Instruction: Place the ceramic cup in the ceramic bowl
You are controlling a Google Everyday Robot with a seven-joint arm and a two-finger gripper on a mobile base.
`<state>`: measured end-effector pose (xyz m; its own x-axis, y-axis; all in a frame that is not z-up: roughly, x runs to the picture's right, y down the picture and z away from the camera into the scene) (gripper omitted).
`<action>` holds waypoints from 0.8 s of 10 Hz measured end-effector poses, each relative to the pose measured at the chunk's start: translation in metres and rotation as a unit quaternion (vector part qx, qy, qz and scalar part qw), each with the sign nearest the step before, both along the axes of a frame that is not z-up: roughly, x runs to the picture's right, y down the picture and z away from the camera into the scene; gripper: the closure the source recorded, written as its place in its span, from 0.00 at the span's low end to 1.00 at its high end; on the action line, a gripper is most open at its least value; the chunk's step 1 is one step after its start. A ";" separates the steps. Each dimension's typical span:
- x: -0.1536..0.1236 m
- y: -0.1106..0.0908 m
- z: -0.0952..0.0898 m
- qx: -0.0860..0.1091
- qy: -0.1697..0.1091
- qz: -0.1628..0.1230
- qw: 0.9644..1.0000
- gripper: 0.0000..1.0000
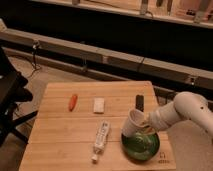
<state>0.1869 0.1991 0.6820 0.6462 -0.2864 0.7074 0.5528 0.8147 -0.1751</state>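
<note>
Camera view: 1 arm enters from 3 o'clock. End effector point(144, 126) sits at the tabletop's point(60, 142) right side, clenched on the cup point(133, 122), gripping at its rim side.

Cup is held above the bowl's point(141, 146) 10–11 o'clock rim, tilted, long axis leaning up toward 1 o'clock. Whether it touches the rim I can't tell.

Key relation: bowl centre lies toward 5 o'clock from the cup, just beside and below. Likely next: release right here. Risk: tilted cup tipping on the curved wall.

Other items: bottle point(101, 140) lying at 9 o'clock of the bowl, carrot point(73, 102) and white block point(99, 104) farther back, dark object point(139, 102) at 12 o'clock of the cup.
</note>
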 end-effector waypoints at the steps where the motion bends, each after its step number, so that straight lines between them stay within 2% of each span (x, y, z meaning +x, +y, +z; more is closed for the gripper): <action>1: 0.001 0.001 0.000 0.000 0.000 0.001 1.000 1.00; 3: 0.002 0.003 -0.001 -0.001 0.000 0.002 1.000 1.00; 4: 0.002 0.004 -0.001 -0.001 0.000 0.003 1.000 0.97; 6: 0.004 0.005 -0.002 -0.001 -0.001 0.004 1.000 0.82; 8: 0.005 0.008 -0.001 -0.002 -0.001 0.007 1.000 0.80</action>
